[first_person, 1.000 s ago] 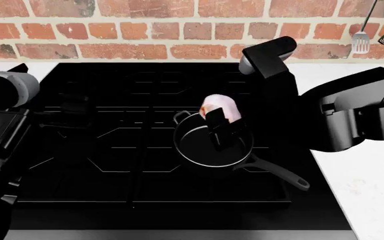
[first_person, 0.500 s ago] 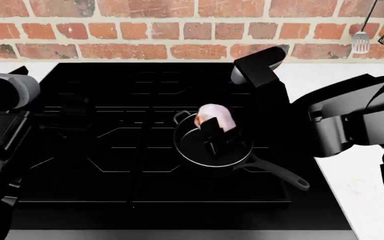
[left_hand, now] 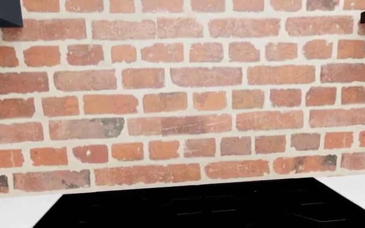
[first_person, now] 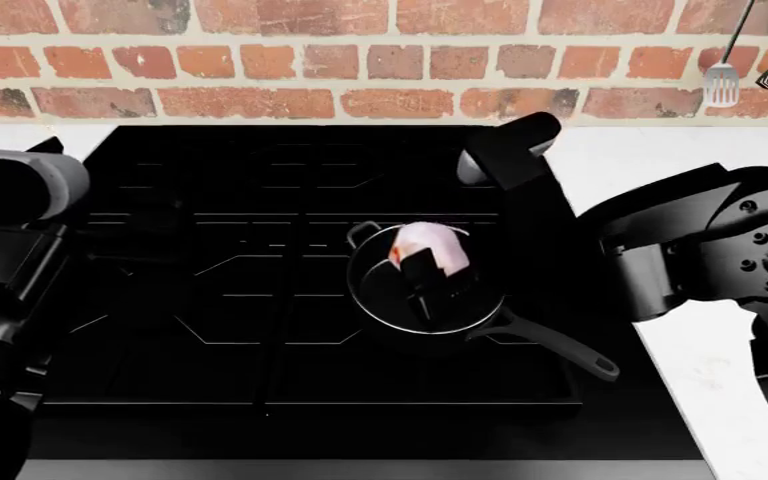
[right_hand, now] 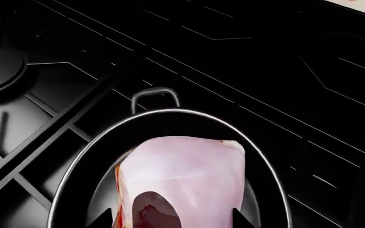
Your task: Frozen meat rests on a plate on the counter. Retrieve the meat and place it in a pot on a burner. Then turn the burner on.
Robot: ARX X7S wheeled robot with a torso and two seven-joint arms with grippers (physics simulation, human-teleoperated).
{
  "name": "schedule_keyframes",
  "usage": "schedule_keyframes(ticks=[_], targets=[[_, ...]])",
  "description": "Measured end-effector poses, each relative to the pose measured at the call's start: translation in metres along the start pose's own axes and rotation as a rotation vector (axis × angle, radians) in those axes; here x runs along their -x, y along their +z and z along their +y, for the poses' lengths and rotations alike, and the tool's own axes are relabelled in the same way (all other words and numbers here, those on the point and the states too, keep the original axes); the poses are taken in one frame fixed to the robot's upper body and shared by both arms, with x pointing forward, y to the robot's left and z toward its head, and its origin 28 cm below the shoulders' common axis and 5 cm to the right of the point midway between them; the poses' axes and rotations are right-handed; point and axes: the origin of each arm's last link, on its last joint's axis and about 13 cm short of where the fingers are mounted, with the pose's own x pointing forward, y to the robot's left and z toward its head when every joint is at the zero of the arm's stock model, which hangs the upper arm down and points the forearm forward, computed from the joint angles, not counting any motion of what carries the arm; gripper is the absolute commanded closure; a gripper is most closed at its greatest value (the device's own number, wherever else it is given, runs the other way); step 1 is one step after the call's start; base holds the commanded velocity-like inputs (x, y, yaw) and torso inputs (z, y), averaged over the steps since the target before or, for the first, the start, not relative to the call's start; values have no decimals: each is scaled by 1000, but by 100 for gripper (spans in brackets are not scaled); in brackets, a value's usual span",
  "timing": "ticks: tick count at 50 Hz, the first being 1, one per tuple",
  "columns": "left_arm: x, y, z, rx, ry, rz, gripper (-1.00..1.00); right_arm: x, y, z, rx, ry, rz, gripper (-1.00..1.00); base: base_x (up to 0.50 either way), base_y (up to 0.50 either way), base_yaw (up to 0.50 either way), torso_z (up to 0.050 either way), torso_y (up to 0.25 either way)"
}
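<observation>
The pale-pink meat [first_person: 432, 246] hangs over the far half of the black pot [first_person: 381, 300], my right gripper [first_person: 432, 284] shut on it. In the right wrist view the meat [right_hand: 186, 171] fills the space inside the pot's steel rim [right_hand: 169, 112], between my two fingertips [right_hand: 106, 219], with the loop handle [right_hand: 154, 95] beyond it. Whether the meat touches the pot's bottom cannot be told. The pot stands on a front right burner of the black stove [first_person: 224, 300]. My left gripper [first_person: 144, 215] hovers dark over the stove's left side, its jaws unreadable. The plate is out of view.
The pot's long handle [first_person: 564, 352] points toward the front right. White counter [first_person: 724, 400] flanks the stove on the right and runs along the brick wall [left_hand: 182, 95]. Utensils [first_person: 722, 85] hang on the wall at the far right.
My right gripper has come down and slightly left with the meat, from above the pot's far rim to lower inside it. The left arm has barely moved.
</observation>
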Motion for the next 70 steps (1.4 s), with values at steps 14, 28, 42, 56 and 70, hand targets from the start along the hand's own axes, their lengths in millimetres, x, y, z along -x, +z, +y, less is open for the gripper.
schedule_keyframes(ticks=[14, 28, 42, 56, 70], targets=[[0, -2, 1, 1, 1, 4, -100, -3, -2, -1, 3, 0, 7, 100, 0, 0, 0, 0, 0], [0, -1, 1, 1, 2, 1, -100, 0, 0, -1, 30, -28, -12, -100, 0, 0, 0, 0, 1], [4, 4, -2, -1, -2, -10, -100, 9, 4, 0, 49, -52, -50, -100, 0, 0, 0, 0, 0], [8, 10, -4, -12, -20, -25, -100, 28, 12, 3, 11, -144, -303, -100, 0, 0, 0, 0, 0], [11, 14, -6, -24, -31, -36, -100, 39, 15, 4, -8, -261, -453, -100, -463, 23, 0, 0, 0]])
